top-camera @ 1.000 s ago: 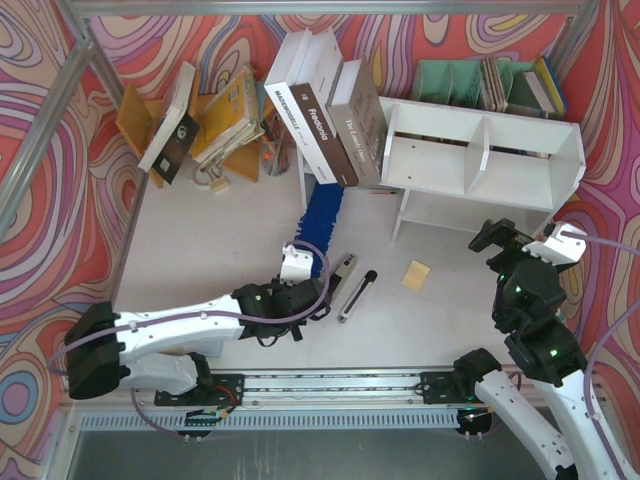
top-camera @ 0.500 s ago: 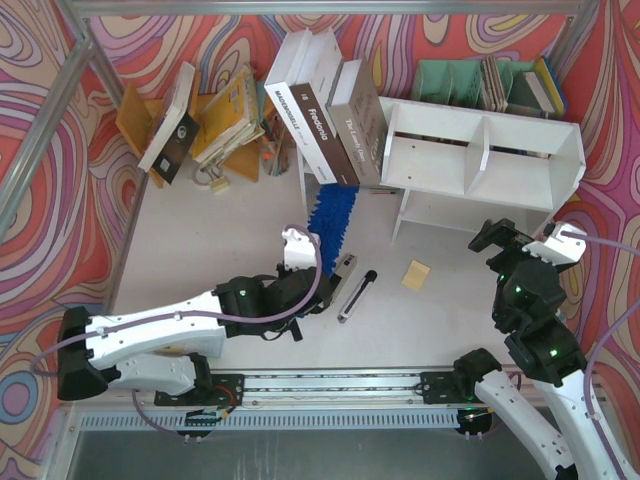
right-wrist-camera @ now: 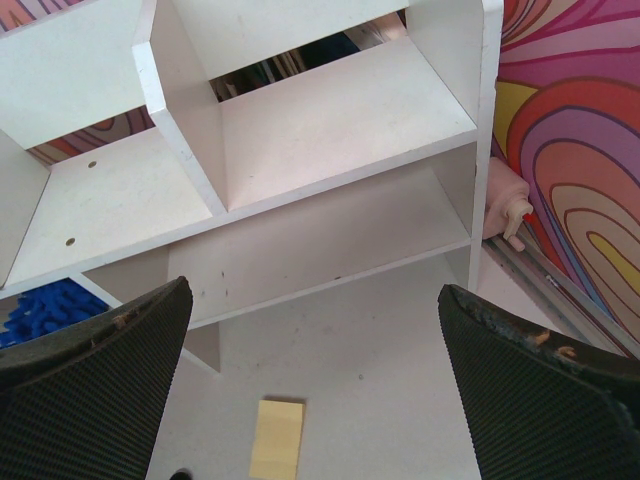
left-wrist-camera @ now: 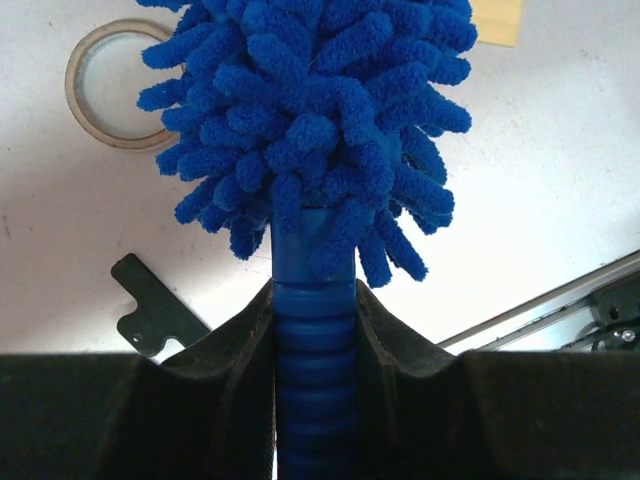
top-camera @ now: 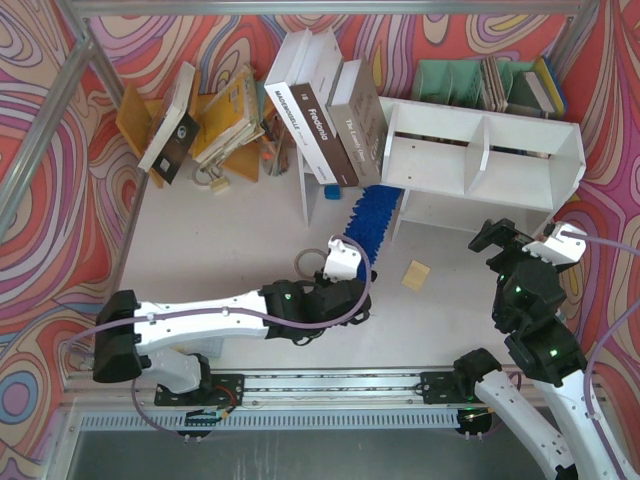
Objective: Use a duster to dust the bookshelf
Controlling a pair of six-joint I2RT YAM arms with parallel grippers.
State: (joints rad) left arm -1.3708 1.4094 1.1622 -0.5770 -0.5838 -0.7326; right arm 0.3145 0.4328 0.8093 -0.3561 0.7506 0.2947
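The left gripper [left-wrist-camera: 313, 300] is clamped shut on the ribbed blue handle of the duster [left-wrist-camera: 310, 110], one finger on each side of the grip. The handle runs straight out between the fingers. The fluffy blue head fans out directly ahead of them.

From above, the left gripper [top-camera: 350, 265] sits in front of the left end of the bookshelf [top-camera: 480, 150]. The duster [top-camera: 375, 215] slants from it up and to the right. The tip of the head reaches the bookshelf's lower left corner, at the open bottom level. Whether the fibres touch the board cannot be determined.

The left arm lies low and bent back sharply at the elbow. The forearm runs from the elbow, well to the left of the bookshelf, across the table. The wrist is bent toward the bookshelf.

A tape roll [top-camera: 305, 262] lies flat just left of the wrist. A yellow note pad [top-camera: 416, 274] lies on the table in front of the bookshelf, right of the duster.

The right gripper [top-camera: 520, 240] is held up in front of the right end of the bookshelf. Its jaws are spread wide with nothing between them. The right arm is folded upright above its base. Its wrist camera faces the bookshelf's [right-wrist-camera: 330, 110] compartments.

Leaning books [top-camera: 320, 110] stand against the bookshelf's left end.
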